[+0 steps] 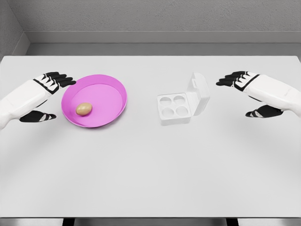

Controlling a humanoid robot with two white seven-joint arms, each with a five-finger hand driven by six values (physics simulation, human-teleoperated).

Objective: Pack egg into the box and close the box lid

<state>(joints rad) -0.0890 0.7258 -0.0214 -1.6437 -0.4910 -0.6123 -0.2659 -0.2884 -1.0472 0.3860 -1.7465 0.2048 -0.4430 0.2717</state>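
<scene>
Egg (83, 108) rests in the pink bowl (115, 87) at left-centre, beside the empty, spread left hand (48, 96), and could roll away from a clumsy pinch, while the released right hand (249, 94) hovers right of the open box (182, 104).

**White arms, black-fingered hands**

Both forearms are smooth, rounded white shells. The left robot hand (47, 96) and right robot hand (249, 94) have white backs with black fingers; thin black seams cross the white plates at the knuckles.
</scene>
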